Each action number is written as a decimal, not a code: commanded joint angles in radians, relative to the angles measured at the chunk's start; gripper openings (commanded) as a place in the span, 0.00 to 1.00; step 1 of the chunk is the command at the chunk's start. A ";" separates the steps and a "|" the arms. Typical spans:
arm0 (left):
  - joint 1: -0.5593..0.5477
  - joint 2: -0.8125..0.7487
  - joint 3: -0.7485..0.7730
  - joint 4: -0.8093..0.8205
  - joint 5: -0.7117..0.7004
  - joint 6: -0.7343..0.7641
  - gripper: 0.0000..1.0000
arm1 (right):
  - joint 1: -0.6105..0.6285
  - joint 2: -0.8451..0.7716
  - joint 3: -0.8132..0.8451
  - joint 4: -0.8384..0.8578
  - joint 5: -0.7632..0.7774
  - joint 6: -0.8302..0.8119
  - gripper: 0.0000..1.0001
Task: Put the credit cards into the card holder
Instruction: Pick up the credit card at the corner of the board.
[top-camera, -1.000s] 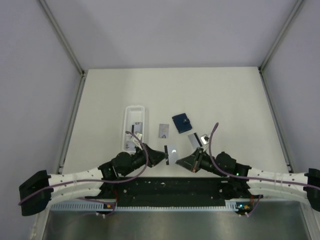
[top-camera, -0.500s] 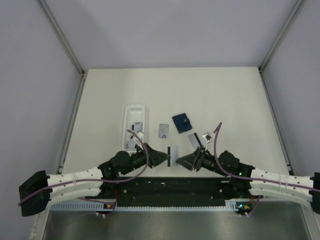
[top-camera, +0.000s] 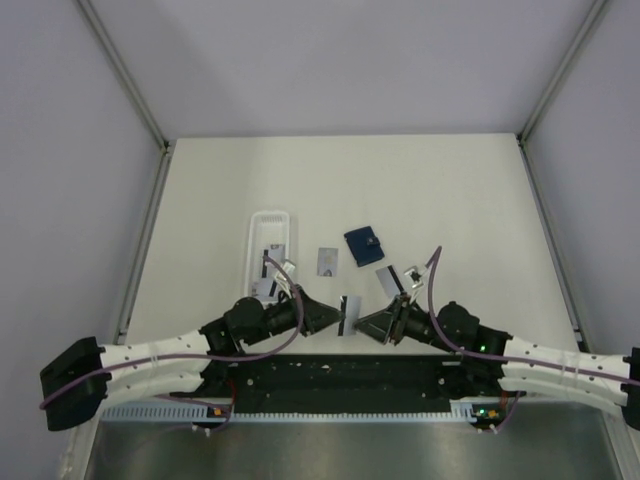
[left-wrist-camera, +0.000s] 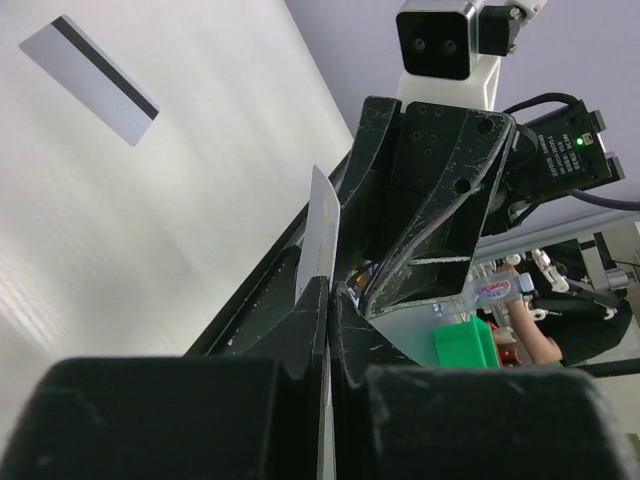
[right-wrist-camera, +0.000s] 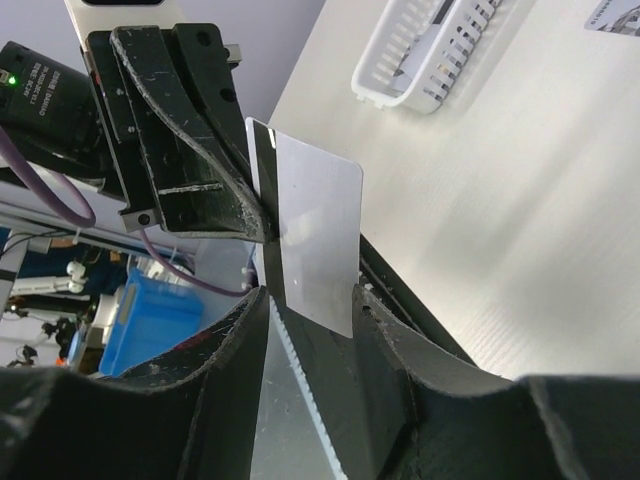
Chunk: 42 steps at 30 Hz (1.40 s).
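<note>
Card (right-wrist-camera: 320, 235), thin, stiff, slick, pinched by its edge in left end effector (left-wrist-camera: 328, 292); right end effector (right-wrist-camera: 311, 293) spread astride it.

You've got a long white slotted tray (top-camera: 270, 213) on the left half of the pale table (top-camera: 450, 190), long axis running away from the near edge. Metal rails (top-camera: 141, 250) run along the table's left and right sides and angle up the plain grey walls (top-camera: 330, 60). Off the table, in the blurred background: a blue crate (right-wrist-camera: 150, 322) in the right wrist view, a green bin (left-wrist-camera: 466, 346) in the left wrist view.
</note>
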 joint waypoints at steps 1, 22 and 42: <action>-0.006 0.012 0.028 0.163 0.123 -0.043 0.00 | -0.011 -0.026 0.066 0.044 -0.021 -0.012 0.39; -0.005 -0.046 0.057 0.062 0.142 -0.008 0.00 | -0.011 -0.046 0.154 -0.215 0.083 -0.100 0.52; -0.005 -0.026 0.034 0.145 0.093 -0.015 0.00 | -0.011 0.000 0.140 -0.079 -0.064 -0.077 0.43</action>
